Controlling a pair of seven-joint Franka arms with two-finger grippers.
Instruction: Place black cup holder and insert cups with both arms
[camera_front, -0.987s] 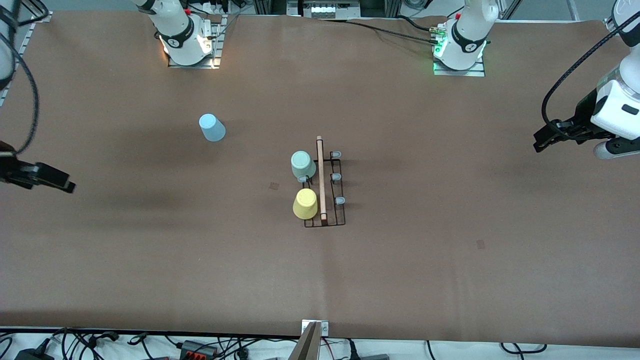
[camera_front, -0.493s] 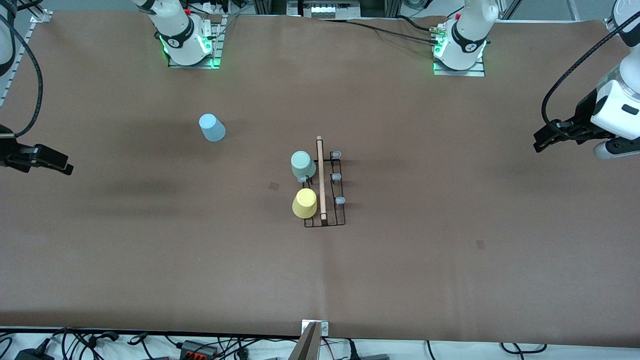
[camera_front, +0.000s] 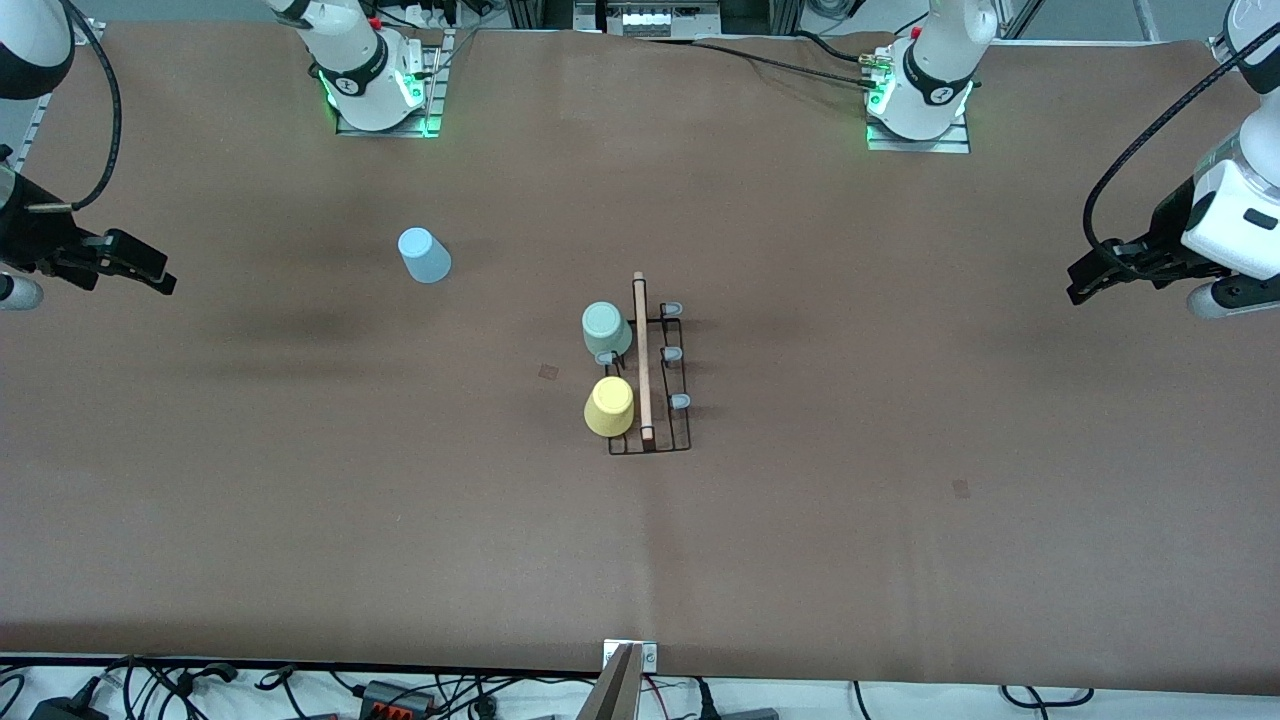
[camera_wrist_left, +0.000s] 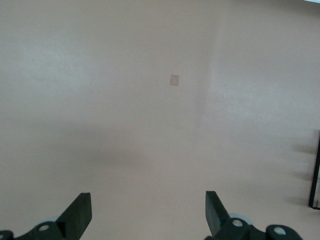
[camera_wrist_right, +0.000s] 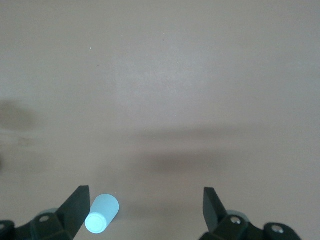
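The black cup holder stands mid-table with its wooden dowel handle on top. The mint green cup and the yellow cup sit upside down on pegs on the side toward the right arm's end. The light blue cup stands upside down on the table, apart from the rack; it also shows in the right wrist view. My right gripper is open and empty, up over the table's right-arm end. My left gripper is open and empty over the left-arm end; an edge of the rack shows in its wrist view.
Three grey-tipped pegs on the rack's side toward the left arm's end carry nothing. The two arm bases stand along the table's edge farthest from the front camera. Cables lie off the table's nearest edge.
My right gripper has moved away from the front camera, and a little toward the middle. The left arm, the rack and the cups have not moved.
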